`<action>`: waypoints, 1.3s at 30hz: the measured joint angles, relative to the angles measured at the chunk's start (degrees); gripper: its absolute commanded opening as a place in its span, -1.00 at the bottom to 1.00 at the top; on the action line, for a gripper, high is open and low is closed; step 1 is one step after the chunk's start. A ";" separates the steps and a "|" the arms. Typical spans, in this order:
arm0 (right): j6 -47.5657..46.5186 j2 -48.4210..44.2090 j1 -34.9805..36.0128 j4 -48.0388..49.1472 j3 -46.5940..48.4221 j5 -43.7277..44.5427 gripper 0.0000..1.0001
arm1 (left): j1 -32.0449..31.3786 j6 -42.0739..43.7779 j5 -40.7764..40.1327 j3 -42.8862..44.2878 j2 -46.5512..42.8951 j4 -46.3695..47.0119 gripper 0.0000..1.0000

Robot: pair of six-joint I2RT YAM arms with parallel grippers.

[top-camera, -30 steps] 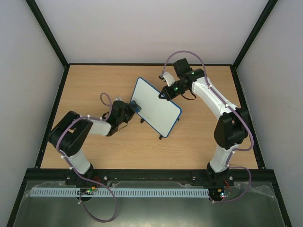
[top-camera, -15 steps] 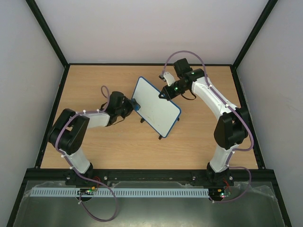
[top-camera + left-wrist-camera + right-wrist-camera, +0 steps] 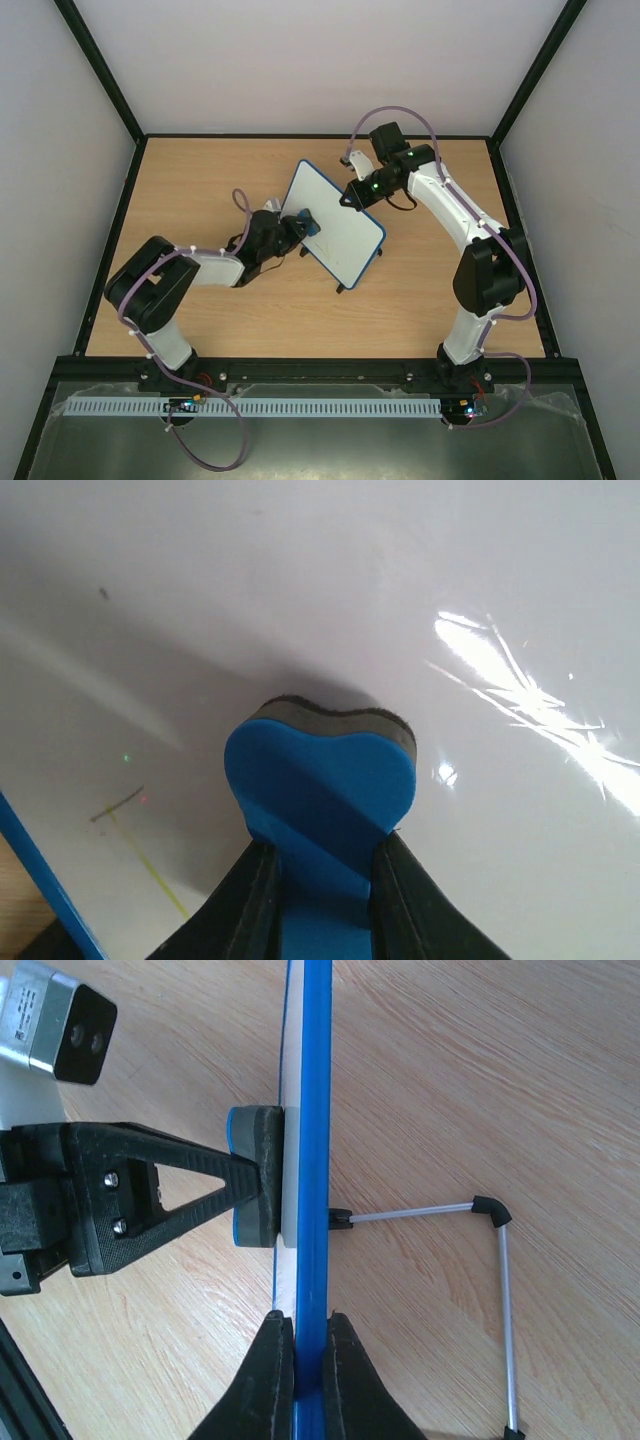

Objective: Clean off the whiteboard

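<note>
Pinching the eraser (image 3: 320,770), the left gripper (image 3: 296,225) has moved from the left rim onto the whiteboard (image 3: 345,235) face. The right gripper (image 3: 303,1330) clamps its far rim, so wiping can begin.

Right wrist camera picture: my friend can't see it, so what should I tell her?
The whiteboard stands edge-on, its blue rim pinched by the right gripper at the bottom. The left gripper presses a blue eraser against its white face, and its wire stand rests on the wooden table.
</note>
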 measured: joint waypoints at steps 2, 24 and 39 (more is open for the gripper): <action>-0.39 0.00 0.00 0.04 0.00 -0.20 -0.96 | -0.90 -1.60 -1.77 -1.64 0.28 2.91 -0.95; -1.38 0.02 0.04 0.33 0.00 -1.03 -0.96 | -0.33 -3.13 0.96 0.87 -1.25 -9.27 -0.95; -1.75 0.09 0.22 0.46 0.02 -1.64 -0.96 | 1.33 -4.57 0.37 -8.33 3.39 9.86 -0.95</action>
